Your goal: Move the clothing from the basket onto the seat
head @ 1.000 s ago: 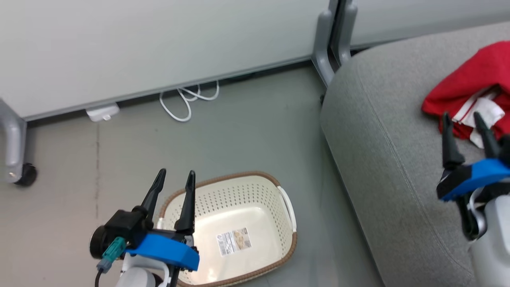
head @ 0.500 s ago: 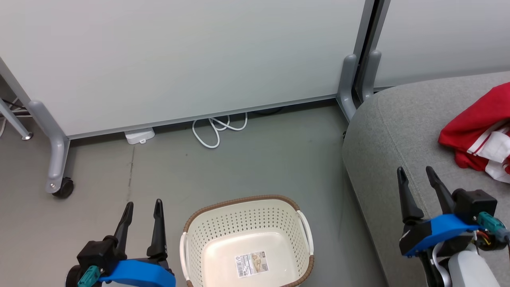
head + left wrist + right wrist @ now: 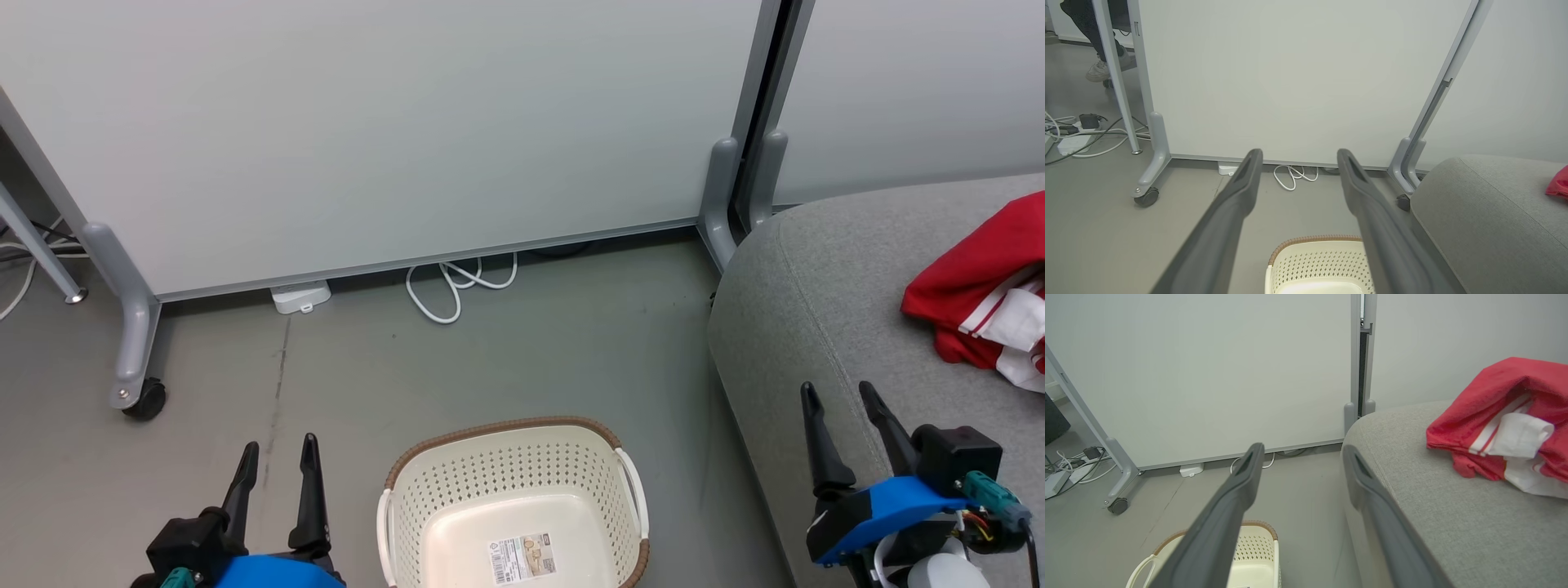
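Observation:
The red clothing (image 3: 984, 306) with white stripes lies bunched on the grey seat (image 3: 816, 310) at the right; it also shows as clothing (image 3: 1506, 420) on the seat (image 3: 1453, 514), and as a red edge of clothing (image 3: 1559, 185). The cream basket (image 3: 513, 490) stands on the floor at bottom centre, with only a paper label on its bottom; basket (image 3: 1314, 261), basket (image 3: 1249, 555). My left gripper (image 3: 279, 457) is open at the lower left, left of the basket. My right gripper (image 3: 841, 400) is open over the seat's front edge, apart from the clothing. Both hold nothing.
A pale partition panel (image 3: 392, 122) on grey wheeled legs (image 3: 135, 359) stands behind the basket. A white cable (image 3: 457, 286) and a small white box (image 3: 300, 296) lie at its foot. In the left wrist view a person's shoe (image 3: 1100, 69) and floor cables (image 3: 1081, 134) show beyond the panel.
The head view has shifted up and left, so basket and seat sit lower and further right. Both grippers have drawn back lower in view; the right one stands further from the clothing.

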Controlling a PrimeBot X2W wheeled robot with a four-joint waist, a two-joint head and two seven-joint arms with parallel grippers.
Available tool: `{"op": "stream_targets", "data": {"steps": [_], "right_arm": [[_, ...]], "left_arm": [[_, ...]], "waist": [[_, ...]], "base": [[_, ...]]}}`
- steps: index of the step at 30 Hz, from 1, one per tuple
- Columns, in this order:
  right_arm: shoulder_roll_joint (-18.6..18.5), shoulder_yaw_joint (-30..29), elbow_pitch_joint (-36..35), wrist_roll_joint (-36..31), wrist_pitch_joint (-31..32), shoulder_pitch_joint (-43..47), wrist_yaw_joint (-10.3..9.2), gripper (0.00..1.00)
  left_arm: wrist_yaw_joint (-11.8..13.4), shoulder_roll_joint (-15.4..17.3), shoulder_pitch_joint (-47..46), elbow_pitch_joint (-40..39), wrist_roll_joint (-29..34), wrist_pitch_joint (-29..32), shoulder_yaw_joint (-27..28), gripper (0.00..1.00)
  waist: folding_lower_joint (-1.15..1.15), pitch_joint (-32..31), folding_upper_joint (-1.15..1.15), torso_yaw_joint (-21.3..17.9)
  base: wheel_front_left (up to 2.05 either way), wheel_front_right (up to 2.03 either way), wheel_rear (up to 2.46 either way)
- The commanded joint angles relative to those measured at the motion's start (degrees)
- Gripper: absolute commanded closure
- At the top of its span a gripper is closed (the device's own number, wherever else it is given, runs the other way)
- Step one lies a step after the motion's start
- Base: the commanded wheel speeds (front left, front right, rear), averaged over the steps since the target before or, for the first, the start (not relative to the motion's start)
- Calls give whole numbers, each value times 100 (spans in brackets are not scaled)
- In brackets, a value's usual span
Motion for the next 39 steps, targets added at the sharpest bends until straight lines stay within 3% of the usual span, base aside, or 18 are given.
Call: {"op": "stream_targets", "data": {"steps": [1, 18, 19, 32, 39], "right_arm": [[26, 34, -45, -14, 17, 74, 2, 0], [43, 325, -33, 152, 116, 167, 3, 0], [33, 318, -31, 146, 107, 104, 0, 100], [89, 317, 634, 179, 158, 470, 0, 100], [84, 262, 512, 975, 299, 433, 0, 100]], "left_arm": [[-11, -8, 70, 16, 40, -27, 27, 0], [-11, -32, 119, 150, 1, -27, 1, 0], [0, -26, 68, 157, -7, 4, 22, 100], [0, -65, 431, 790, -55, 39, 35, 100], [-1, -61, 324, 660, -787, 245, 113, 100]], "waist": [[1, -17, 0, -8], [1, -87, 0, -26], [1, -87, 0, -26], [1, -87, 0, -27], [1, -78, 0, -25]], "base": [[0, 0, 0], [0, 0, 0], [0, 0, 0], [0, 0, 0], [0, 0, 0]]}}
